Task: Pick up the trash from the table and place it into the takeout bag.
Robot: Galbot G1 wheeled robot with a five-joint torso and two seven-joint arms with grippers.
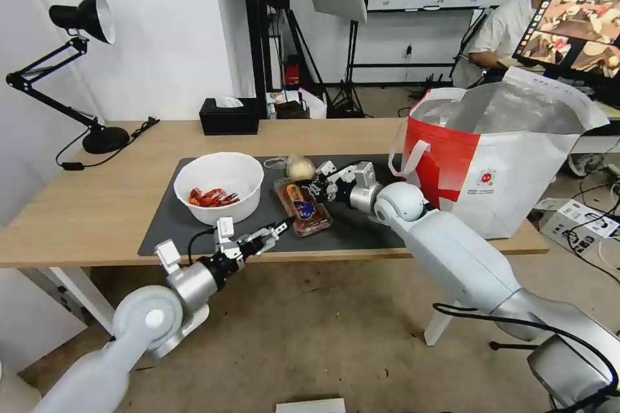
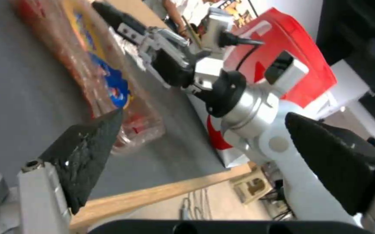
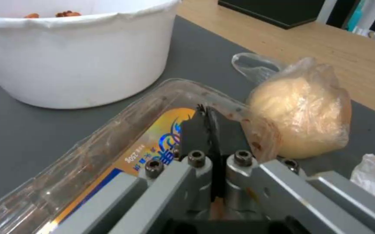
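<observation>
So my right gripper (image 1: 315, 190) has its fingers pressed together, pinching the rim of the clear plastic tray (image 1: 303, 208) at its far end, on the grey mat of the tabletop (image 1: 97, 206). The bagged bun (image 3: 302, 107) is just beside those fingers, with the white bowl (image 1: 219, 187) on the tray's other side. My left gripper (image 1: 279, 228) hangs spread open near the tray's front corner, and the takeout bag (image 1: 504, 161) stands off to my right.
</observation>
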